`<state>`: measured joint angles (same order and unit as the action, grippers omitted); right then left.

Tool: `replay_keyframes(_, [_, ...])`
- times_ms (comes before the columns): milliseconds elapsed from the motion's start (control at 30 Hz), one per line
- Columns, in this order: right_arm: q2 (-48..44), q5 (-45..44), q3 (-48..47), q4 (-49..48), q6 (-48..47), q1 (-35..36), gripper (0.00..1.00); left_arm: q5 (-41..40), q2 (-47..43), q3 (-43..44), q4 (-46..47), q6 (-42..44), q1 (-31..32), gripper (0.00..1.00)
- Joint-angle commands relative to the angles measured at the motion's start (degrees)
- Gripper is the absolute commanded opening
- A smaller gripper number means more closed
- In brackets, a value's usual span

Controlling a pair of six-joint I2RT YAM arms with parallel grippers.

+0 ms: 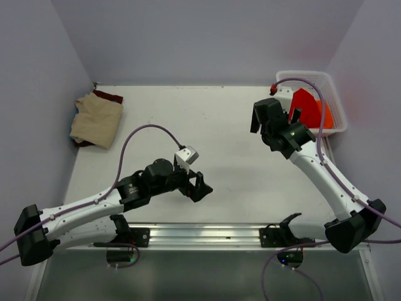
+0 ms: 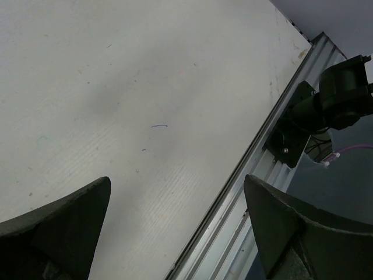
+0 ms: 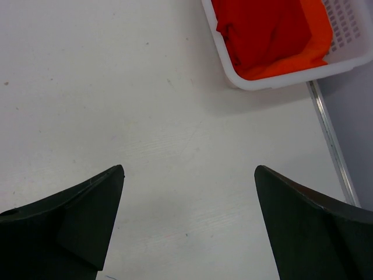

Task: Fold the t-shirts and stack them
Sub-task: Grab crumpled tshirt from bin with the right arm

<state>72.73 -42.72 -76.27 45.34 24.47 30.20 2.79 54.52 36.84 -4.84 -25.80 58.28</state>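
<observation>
The left gripper [image 2: 178, 182] and right gripper [image 3: 189, 169] hang spread and empty over the table [image 1: 219, 125]. The red tee [image 3: 262, 29] and orange tee [image 3: 317, 35] lie crumpled in the far-right basket [image 3: 291, 80]. The tan tee [image 1: 97, 120] lies folded on the maroon tee [image 1: 113, 96], far left. The cloth is probably light and limp, best pinched at a raised fold.

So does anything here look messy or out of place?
Nothing is spilled or damaged. The folded tan t-shirt sits slightly askew on the maroon t-shirt, whose edge peeks out behind. The red t-shirt lies bunched in the basket.

Matt, faintly scuffed white table [image 3: 116, 87]; perforated white plastic basket [image 3: 274, 83]; soft red cloth tee [image 3: 262, 26]; ribbed metal rail [image 1: 207, 233].
</observation>
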Motion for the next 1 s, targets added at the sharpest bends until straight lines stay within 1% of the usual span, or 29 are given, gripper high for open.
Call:
replay_keyframes(0, [0.8, 1.2, -2.4, -2.1, -2.1, -0.6, 0.99, -1.2, 0.7, 0.4, 1.8, -0.4, 0.2, 1.00])
replay_keyframes(100, [3.9, 2.0, -3.3, -4.5, -4.3, -1.4, 0.99, -1.3, 1.3, 0.6, 1.9, -0.4, 0.2, 1.00])
replay_keyframes(167, [6.6, 3.9, -4.7, -5.8, -2.7, -6.0, 0.99, -1.4, 1.5, 0.7, 2.1, -0.5, 0.2, 1.00])
replay_keyframes(200, [10.6, 9.4, -6.2, -5.1, -1.4, -8.6, 0.99, -1.3, 1.6, 0.9, 2.0, -0.7, 0.2, 1.00])
replay_keyframes(233, [13.6, 11.8, -8.0, -4.6, 0.0, -14.1, 0.99, -1.3, 1.6, 0.9, 1.9, -1.0, 0.2, 1.00])
replay_keyframes(267, [16.4, 13.5, -12.2, -4.0, 2.6, -16.6, 0.99, -1.3, 1.5, 0.9, 1.7, -1.3, 0.2, 1.00])
replay_keyframes(300, [22.1, 15.4, -14.8, -2.8, 3.4, -18.7, 0.99, -1.3, 1.2, 0.9, 1.4, -1.5, 0.2, 1.00])
replay_keyframes(333, [24.8, 15.0, -17.4, -2.3, 4.2, -21.5, 0.99, -1.3, 0.9, 0.8, 1.1, -2.1, 0.2, 1.00])
replay_keyframes(367, [27.4, 14.6, -23.2, -1.6, 5.4, -22.6, 0.99, -1.5, 0.5, 0.6, 0.5, -2.4, 0.2, 1.00])
replay_keyframes(400, [30.4, 14.7, -26.4, 0.1, 5.9, -23.7, 0.99, -1.7, -0.7, 0.2, 0.1, -2.8, 0.2, 1.00])
replay_keyframes(433, [35.5, 14.9, -29.9, 1.2, 6.3, -25.5, 0.99, -1.9, -1.4, -0.1, -0.3, -3.3, 0.2, 1.00])
replay_keyframes(467, [38.4, 14.9, -36.9, 2.5, 7.0, -26.3, 0.99, -2.3, -2.2, -0.5, -0.7, -3.6, 0.2, 1.00])
replay_keyframes(500, [40.8, 14.9, -40.3, 4.7, 7.0, -27.0, 0.99, -2.5, -4.1, -1.5, -1.0, -4.0, 0.2, 1.00])
replay_keyframes(533, [45.6, 15.2, -43.8, 5.9, 6.7, -28.1, 0.99, -2.5, -4.9, -2.2, -1.2, -4.8, 0.2, 1.00])
replay_keyframes(567, [47.7, 15.3, -50.1, 7.2, 6.1, -28.4, 0.99, -4.4, -6.1, -2.8, -2.0, -5.1, 0.2, 1.00])
replay_keyframes(600, [49.4, 14.8, -52.6, 9.0, 6.0, -29.0, 0.99, -5.1, -8.0, -3.9, -2.4, -5.7, 0.2, 1.00])
replay_keyframes(667, [52.9, 16.1, -56.0, 9.0, 5.5, -29.9, 0.99, -5.8, -10.0, -5.2, -3.2, -7.0, 0.2, 1.00])
replay_keyframes(700, [53.8, 16.5, -56.7, 9.2, 5.7, -29.9, 0.99, -6.1, -11.7, -6.2, -3.3, -7.3, 0.2, 1.00])
replay_keyframes(733, [54.6, 16.8, -57.1, 9.4, 6.4, -32.6, 0.99, -6.3, -12.4, -6.7, -3.6, -8.0, 0.2, 1.00])
replay_keyframes(800, [56.4, 17.9, -56.6, 10.0, 8.2, -34.1, 0.99, -7.4, -13.6, -7.1, -5.0, -8.5, 0.2, 1.00])
replay_keyframes(833, [57.2, 17.5, -55.4, 10.5, 9.8, -35.8, 0.99, -7.9, -14.1, -7.2, -5.9, -8.8, 0.2, 1.00])
replay_keyframes(933, [56.7, 15.3, -51.5, 10.3, 11.6, -36.5, 0.99, -8.4, -14.8, -7.6, -6.2, -9.2, 0.2, 1.00])
replay_keyframes(967, [56.0, 14.7, -47.8, 9.7, 12.7, -36.7, 0.99, -8.5, -14.8, -7.8, -6.1, -9.4, 0.2, 1.00])
